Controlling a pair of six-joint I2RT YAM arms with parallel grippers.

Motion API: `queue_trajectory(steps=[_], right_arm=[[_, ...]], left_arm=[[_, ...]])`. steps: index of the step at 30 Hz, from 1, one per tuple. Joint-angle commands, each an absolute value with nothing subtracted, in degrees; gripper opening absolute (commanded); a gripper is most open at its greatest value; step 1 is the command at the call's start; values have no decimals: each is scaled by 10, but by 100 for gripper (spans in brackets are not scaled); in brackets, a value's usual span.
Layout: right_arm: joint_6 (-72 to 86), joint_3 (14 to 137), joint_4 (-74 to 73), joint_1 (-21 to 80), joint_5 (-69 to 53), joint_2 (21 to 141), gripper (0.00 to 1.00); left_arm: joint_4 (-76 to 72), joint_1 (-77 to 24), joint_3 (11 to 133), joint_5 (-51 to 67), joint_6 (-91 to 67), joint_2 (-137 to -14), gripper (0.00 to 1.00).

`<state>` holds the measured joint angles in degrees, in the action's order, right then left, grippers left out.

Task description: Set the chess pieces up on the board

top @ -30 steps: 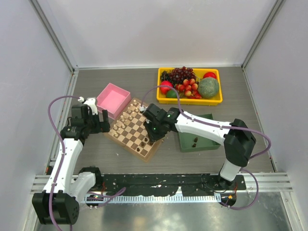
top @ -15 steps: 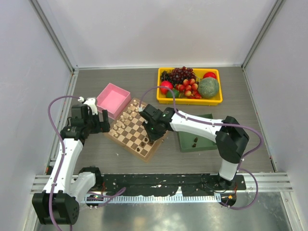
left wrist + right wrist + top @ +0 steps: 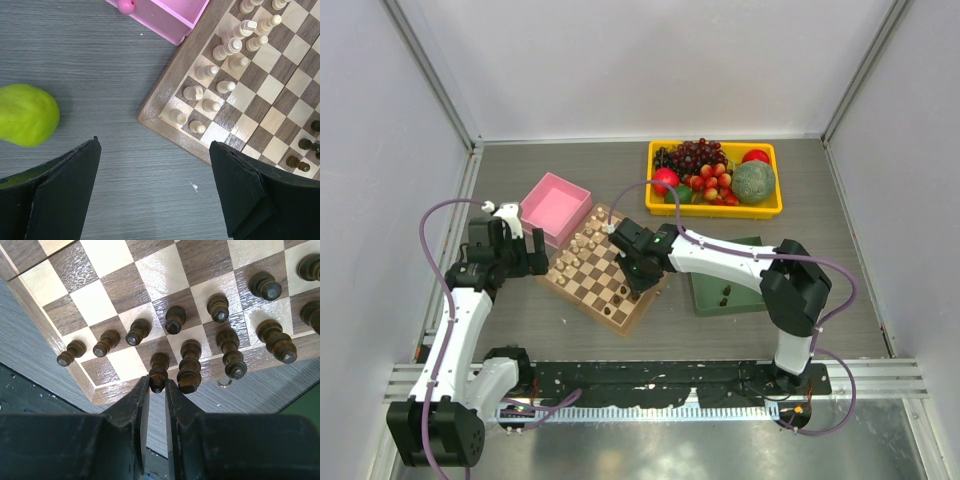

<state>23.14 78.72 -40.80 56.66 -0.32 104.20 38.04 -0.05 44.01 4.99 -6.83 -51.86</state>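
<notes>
A grey wood-grain bench (image 3: 570,330) lies inside plain white walls. The flat square wooden chessboard with tan and dark brown squares (image 3: 590,280) sits left of centre in the top view, turned corner-on. The tiny dark brown wooden chess pieces (image 3: 218,307) stand in two rough rows along the board's lower right edge. Two more lie in the dark green square tray (image 3: 752,300) to its right.

In the right wrist view the right arm's jaws are narrow. They pinch one dark brown pawn-shaped piece (image 3: 158,371) by its head over an edge-row square. A taller dark brown piece (image 3: 189,371) stands just beside it on the right.

The step in hand looks like seating this piece. The base should rest flat on its square, with the piece upright, before the jaws part. They should part only a little and lift straight up, since the tall neighbour looks close enough to be knocked over.

The left arm's jaws stand wide and empty above the bench at the board's left corner. They are near a yellow-green pear-shaped fruit (image 3: 26,121) and the cream-coloured wooden pieces (image 3: 229,47).

Whether the held piece's base touches the board cannot be told from this angle. From above, the right arm (image 3: 720,258) covers the spot. Two pieces can be seen in the tray.
</notes>
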Motion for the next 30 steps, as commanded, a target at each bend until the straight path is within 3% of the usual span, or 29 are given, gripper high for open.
queue_trajectory(steps=[1, 30], right_arm=[[227, 815, -403, 570, 22, 1047, 9], [218, 810, -404, 570, -14, 1016, 13]], left_arm=[[376, -3, 461, 47, -60, -511, 99], [375, -3, 461, 50, -60, -514, 99]])
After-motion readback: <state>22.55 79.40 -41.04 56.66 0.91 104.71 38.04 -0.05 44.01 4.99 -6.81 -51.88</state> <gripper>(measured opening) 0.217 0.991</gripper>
